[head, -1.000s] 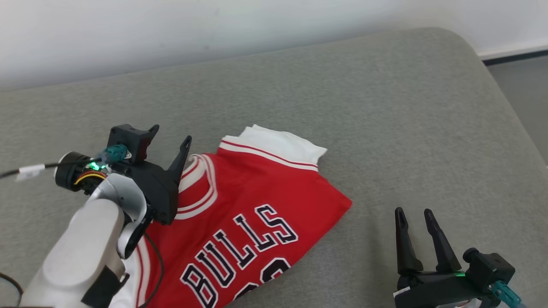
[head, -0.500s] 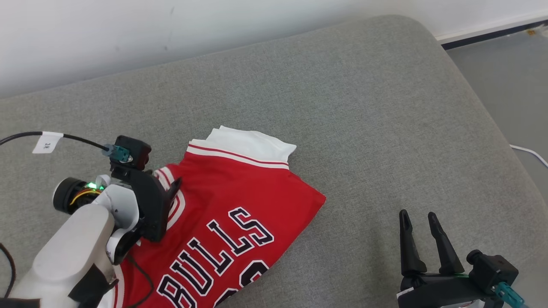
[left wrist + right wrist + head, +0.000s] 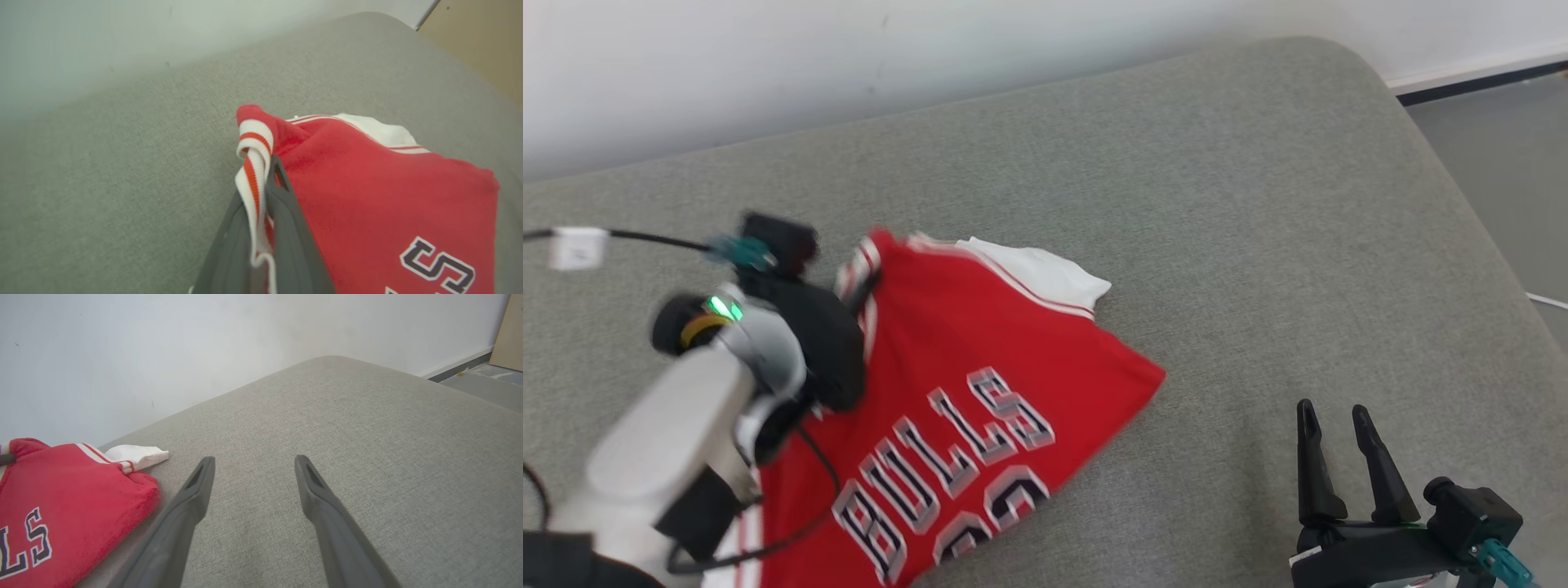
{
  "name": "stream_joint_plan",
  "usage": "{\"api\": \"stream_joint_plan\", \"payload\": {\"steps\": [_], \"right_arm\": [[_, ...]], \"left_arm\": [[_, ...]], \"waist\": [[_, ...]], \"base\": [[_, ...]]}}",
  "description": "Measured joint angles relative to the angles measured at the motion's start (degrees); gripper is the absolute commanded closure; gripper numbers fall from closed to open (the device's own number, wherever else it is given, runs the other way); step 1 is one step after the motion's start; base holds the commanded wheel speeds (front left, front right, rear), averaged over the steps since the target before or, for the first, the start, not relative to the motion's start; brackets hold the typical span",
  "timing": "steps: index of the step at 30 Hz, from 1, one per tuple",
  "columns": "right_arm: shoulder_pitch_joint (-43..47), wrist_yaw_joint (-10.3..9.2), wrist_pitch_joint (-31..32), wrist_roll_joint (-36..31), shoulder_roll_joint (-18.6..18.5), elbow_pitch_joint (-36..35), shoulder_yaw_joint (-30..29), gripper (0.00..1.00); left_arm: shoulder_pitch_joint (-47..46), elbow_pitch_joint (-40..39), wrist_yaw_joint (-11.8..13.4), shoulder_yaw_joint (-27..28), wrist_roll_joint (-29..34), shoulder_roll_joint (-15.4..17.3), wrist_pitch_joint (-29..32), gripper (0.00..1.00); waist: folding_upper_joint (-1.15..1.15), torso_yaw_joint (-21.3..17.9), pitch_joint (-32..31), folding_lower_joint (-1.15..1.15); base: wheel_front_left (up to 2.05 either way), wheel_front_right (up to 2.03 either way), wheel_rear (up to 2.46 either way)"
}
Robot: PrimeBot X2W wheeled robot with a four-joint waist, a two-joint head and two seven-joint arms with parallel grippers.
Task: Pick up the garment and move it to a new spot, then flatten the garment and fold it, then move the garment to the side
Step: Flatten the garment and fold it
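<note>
— Red jersey (image 3: 980,351) cloth is pinched in my left hand (image 3: 267,175). The two fingers are closed on the red-and-white ribbed trim (image 3: 253,163), at the armhole or the neck, I cannot tell which. That corner stands lifted off the cushion (image 3: 1217,204).

— And your right hand?

— My right hand (image 3: 1333,410) hangs empty at the near right, fingers spread wide, well apart from the cloth.

— How do you expect it to handle?

— Light and limp, I judge. It should drape and trail rather than hold a shape, and the smooth body fabric may slip between the fingers. The ribbed trim is thicker, so it looks like the better place to grip. For flattening I would take a second hold on the opposite edge, near the white layer (image 3: 1045,273) that peeks out at the far side.

— Where does the rest lie?

— Spread on the near left of the cushion, lettering up, partly doubled over itself.

— And the surface?

— Grey woven upholstery, soft, with some drag on the cloth, I expect. It has plenty of bare room to the right and beyond, and its far right corner is rounded. Behind it is a plain white wall (image 3: 849,65). Past the corner is grey floor (image 3: 1494,163) with a dark skirting strip (image 3: 1470,82).
</note>
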Motion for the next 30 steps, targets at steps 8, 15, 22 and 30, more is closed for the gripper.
{"api": "stream_joint_plan", "payload": {"steps": [8, 15, 22, 30], "right_arm": [[0.1, 0.0, 0.0, -0.8, 0.0, -0.5, -0.7, 0.0], [0.0, 0.0, 0.0, -1.1, 0.0, -0.5, -0.7, 0.0], [-0.1, 0.0, 0.0, -2.6, 0.0, -0.6, -0.5, 0.0], [0.1, 0.0, 0.0, -3.1, 0.0, -0.6, -0.4, 0.0]], "left_arm": [[-4.3, 4.3, 0.9, 6.2, 0.3, 4.9, -14.4, 1.0], [-1.1, 8.9, 4.0, 8.4, 1.3, 8.7, -22.5, 1.0], [0.0, 11.7, 4.0, 8.6, 1.4, 6.2, -27.0, 1.0], [1.1, 8.7, 4.8, 11.6, 4.4, 4.5, -29.7, 0.0]], "waist": [[0.0, 2.5, -0.3, 0.0], [0.0, 3.9, 0.4, 0.0], [0.0, 5.1, 0.5, 0.0], [0.0, 6.8, -0.9, 0.0]], "base": [[0.0, 0.0, 0.0], [0.0, 0.0, 0.0], [0.0, 0.0, 0.0], [0.0, 0.0, 0.0]]}}
